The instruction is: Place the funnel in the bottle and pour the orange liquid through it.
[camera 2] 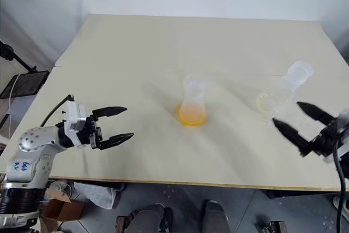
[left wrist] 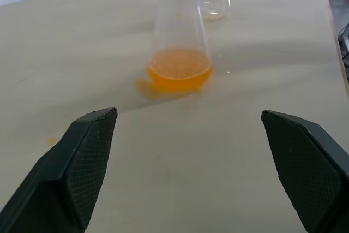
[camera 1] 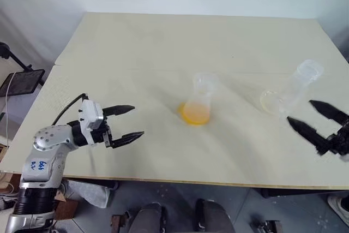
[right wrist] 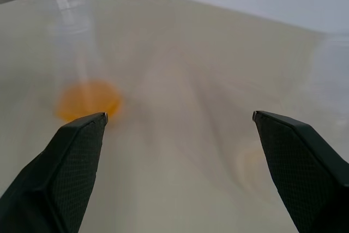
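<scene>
A: Where does the job stand?

B: Near done, I'd say. The orange liquid [camera 1: 196,114] sits in the bottom of the bottle [camera 1: 199,97], mid-table and upright. The other flask [camera 1: 290,90] stands off to the right, just ahead of the right gripper [camera 1: 310,116], and looks empty.

A: And the funnel?

B: Something clear sits in the bottle's mouth — it may be the funnel, but I can't tell for sure.

A: The claws?

B: Both spread wide, holding nothing. The left gripper [camera 1: 126,121] hovers well to the left of the bottle, pointing at it. The right one is near the table's front right edge, apart from the flask.

A: So what's next?

B: If the pour counts as finished, only pulling the arms clear. If the funnel has to come out, that calls for a fine pinch at the bottle's mouth without tipping it.

A: Anything in the way?

B: The table [camera 1: 163,42] is otherwise bare. There's a small orange smear on the top at the bottle's foot — a spill, by the look. The empty flask near the right gripper is the one thing a careless swing could knock.
</scene>
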`<state>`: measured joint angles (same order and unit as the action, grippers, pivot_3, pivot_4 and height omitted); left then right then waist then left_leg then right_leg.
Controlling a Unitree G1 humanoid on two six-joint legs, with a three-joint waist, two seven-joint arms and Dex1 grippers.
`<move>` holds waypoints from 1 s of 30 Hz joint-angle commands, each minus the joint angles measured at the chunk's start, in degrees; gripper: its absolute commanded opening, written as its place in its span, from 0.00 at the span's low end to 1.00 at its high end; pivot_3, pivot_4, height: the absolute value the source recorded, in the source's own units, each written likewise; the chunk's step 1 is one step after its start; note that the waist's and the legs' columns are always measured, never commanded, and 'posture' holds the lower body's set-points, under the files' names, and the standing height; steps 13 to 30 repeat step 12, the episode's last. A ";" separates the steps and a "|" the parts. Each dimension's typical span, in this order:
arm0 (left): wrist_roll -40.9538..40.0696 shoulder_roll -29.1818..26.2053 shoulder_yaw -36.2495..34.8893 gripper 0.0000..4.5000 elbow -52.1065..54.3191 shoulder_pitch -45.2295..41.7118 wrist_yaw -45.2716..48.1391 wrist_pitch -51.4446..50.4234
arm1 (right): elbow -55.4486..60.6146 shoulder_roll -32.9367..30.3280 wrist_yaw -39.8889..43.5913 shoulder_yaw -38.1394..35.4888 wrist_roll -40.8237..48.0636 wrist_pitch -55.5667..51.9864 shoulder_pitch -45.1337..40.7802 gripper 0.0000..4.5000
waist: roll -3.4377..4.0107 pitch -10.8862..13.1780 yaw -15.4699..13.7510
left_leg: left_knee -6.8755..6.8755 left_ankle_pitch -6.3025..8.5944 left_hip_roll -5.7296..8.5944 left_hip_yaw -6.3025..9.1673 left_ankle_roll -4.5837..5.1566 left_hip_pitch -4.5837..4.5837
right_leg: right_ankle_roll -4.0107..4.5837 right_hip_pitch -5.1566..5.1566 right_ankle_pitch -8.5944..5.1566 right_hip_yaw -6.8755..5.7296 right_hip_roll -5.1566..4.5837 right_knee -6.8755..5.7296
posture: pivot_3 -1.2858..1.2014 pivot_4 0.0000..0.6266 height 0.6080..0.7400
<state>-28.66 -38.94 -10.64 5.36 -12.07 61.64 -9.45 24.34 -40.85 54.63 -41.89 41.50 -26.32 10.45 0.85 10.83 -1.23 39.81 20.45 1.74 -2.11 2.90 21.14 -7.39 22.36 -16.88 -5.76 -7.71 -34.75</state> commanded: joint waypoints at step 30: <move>1.64 -0.06 -2.61 1.00 0.96 5.38 -1.95 4.94 | -3.67 2.37 12.06 9.52 -9.14 24.19 5.80 0.99 | -0.03 0.01 -0.18 | -0.06 0.01 0.07 0.01 -0.02 -0.05 | 0.00 -0.01 0.00 -0.04 0.03 0.01 | 0.52 0.24 1.00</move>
